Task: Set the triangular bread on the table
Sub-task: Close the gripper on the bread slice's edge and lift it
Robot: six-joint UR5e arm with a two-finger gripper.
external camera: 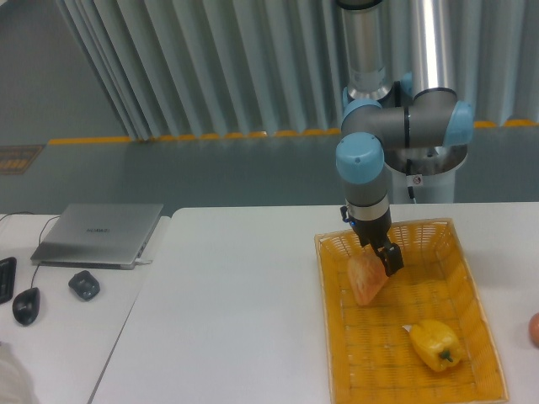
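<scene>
The triangular bread (365, 282), a light orange-tan wedge, lies in the upper left part of the yellow woven basket (472, 290). My gripper (378, 252) hangs right over the wedge's upper corner and hides that corner. Its dark fingers (392, 259) stand apart on either side of the corner, so the gripper is open. I cannot tell whether the fingers touch the bread. The white table (236, 311) spreads out to the left of the basket.
A yellow bell pepper (436, 343) lies in the basket's lower right. A reddish-orange round thing (534, 329) sits at the right edge of the frame. On the side desk at left are a closed laptop (98, 233), a mouse (26, 305) and a small dark object (84, 285).
</scene>
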